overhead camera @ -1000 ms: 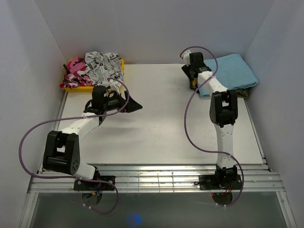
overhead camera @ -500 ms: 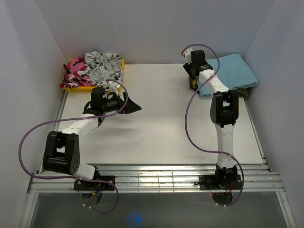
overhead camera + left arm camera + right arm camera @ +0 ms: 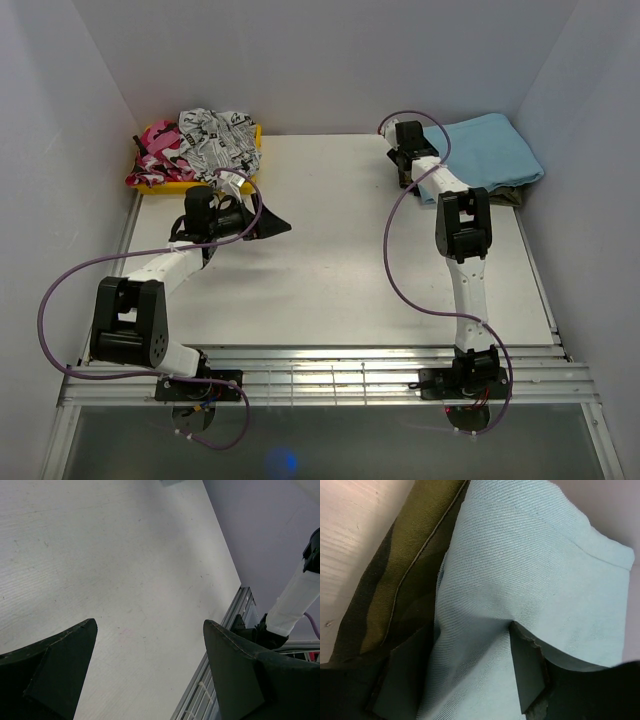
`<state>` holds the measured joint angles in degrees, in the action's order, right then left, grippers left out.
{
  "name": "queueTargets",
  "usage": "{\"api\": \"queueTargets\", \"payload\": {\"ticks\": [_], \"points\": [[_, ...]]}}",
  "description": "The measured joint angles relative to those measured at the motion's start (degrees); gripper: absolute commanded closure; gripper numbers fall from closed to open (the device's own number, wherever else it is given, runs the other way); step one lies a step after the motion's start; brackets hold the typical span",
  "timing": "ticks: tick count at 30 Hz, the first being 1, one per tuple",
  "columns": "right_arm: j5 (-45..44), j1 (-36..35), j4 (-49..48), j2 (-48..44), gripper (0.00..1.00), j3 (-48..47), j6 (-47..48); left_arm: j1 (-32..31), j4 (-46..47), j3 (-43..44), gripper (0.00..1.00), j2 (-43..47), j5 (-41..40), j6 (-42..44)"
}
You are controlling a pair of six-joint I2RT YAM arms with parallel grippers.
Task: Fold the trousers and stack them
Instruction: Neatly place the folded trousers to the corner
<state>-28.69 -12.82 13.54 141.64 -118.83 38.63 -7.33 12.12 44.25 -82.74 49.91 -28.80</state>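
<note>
The right pincer (image 3: 465,635), spread astride a fold of the trousers (image 3: 485,150) stacked on olive cloth (image 3: 395,580) at one o'clock, was eased down toward the table, stacking judged nearly done, while the left pincer (image 3: 150,625) was held wide.

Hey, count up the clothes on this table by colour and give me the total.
Light-blue trousers: 1
Olive-green garment beneath them: 1
Pink patterned garment: 1
White black-print garment: 1
Total: 4

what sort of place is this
Probably a robotics lab cell: plain white walls box in a table, the left arm and right arm are bolted at its near edge, and clothes fill a yellow bin.
</note>
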Motion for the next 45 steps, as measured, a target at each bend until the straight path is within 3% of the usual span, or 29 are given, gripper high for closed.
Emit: {"api": "queueTargets", "payload": {"ticks": [3,4,8,26,45], "points": [[-0.7,0.1,-0.9,0.2,0.49,0.0,1.6,0.1,0.0,-0.1,0.02,0.0,0.3,-0.2],[-0.9,0.1,-1.1,0.3,0.61,0.1,2.1,0.1,0.0,-0.1,0.02,0.0,0.3,-0.2],[-1.4,0.3,-1.8,0.3,0.92,0.1,3.8,0.1,0.2,-0.3,0.02,0.0,0.4,-0.4],[6.2,3.7,6.5,-3.4,0.92,-6.6,0.5,0.1,0.4,-0.3,0.02,0.0,1.6,-2.1],[5.5,2.0,2.2,-2.5,0.92,-10.2,-5.7,0.1,0.4,-2.2,0.02,-0.3,2.1,-3.7]]}}
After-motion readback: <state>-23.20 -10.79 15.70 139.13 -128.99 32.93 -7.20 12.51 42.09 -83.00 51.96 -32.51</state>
